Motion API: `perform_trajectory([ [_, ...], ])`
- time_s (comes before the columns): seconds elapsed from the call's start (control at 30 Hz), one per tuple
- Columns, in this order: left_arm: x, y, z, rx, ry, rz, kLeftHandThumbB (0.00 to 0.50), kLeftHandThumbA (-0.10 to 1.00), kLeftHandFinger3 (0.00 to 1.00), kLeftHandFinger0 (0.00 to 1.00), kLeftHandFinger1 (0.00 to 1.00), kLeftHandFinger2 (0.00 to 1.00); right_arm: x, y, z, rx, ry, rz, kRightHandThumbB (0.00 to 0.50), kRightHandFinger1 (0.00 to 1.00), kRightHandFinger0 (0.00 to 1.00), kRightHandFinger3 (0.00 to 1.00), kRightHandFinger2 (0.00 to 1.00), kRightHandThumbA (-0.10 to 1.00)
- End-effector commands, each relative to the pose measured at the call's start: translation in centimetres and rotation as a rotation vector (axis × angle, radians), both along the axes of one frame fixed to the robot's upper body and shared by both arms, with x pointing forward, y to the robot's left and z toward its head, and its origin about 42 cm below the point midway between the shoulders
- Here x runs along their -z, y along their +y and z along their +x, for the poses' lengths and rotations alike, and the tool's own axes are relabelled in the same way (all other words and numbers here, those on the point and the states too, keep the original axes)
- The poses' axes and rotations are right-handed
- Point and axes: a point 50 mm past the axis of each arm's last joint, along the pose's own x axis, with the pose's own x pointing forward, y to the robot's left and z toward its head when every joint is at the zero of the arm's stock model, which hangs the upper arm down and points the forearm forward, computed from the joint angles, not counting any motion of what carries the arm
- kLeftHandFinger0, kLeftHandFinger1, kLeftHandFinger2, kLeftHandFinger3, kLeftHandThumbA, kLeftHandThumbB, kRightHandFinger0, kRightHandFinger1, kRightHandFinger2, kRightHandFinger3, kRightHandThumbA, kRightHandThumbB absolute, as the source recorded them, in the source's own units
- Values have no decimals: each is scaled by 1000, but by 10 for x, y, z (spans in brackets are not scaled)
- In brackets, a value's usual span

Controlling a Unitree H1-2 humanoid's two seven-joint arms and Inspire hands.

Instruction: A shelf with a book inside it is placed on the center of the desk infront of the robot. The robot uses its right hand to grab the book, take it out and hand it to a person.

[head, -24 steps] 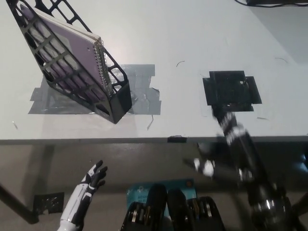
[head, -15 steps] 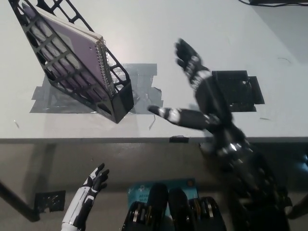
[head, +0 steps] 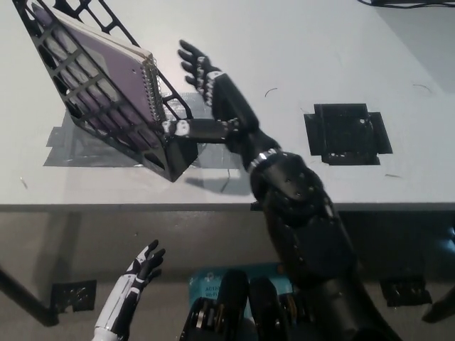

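White desk [head: 320, 42] fills the upper view, its near edge running across the middle, with bare room to the right of the shelf. Leaning in the black wire shelf [head: 106, 114] at upper left is the spiral-bound book [head: 99, 78]. Half a second ago the right hand [head: 206, 92] was mid-desk; now it sits just beside the shelf's open end, fingers spread, grasping nothing. Below the desk edge, the left hand [head: 142, 266] hangs with fingers loosely apart.

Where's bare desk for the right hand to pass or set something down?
Free: the white desk beyond the right hand, and the strip between it and the black tape patch. Crowded: the black shelf holding the spiral notebook, on grey tape.
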Motion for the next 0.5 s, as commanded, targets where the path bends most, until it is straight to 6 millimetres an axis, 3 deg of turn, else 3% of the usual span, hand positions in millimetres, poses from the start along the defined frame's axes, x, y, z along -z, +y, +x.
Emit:
perform_trajectory([
  [0.0, -13, -2, 7, 26, -74, 12, 238, 987, 1000, 1000, 1000, 1000, -34, 28, 8, -45, -65, 88, 291, 1000, 1000, 1000, 1000, 1000],
  [0.13, -13, -2, 8, 32, -82, 27, 238, 1000, 1000, 1000, 1000, 1000, -38, 37, 9, -64, -55, 99, 294, 1000, 1000, 1000, 1000, 1000],
  [0.37, -15, -2, 8, 38, -59, 13, 240, 971, 1000, 1000, 1000, 1000, -45, 45, 2, -93, -66, 126, 404, 1000, 1000, 1000, 1000, 1000],
  [0.47, -15, -2, 8, 40, -50, -4, 255, 947, 1000, 1000, 1000, 1000, -48, 44, -4, -94, -76, 146, 395, 1000, 1000, 1000, 1000, 1000],
])
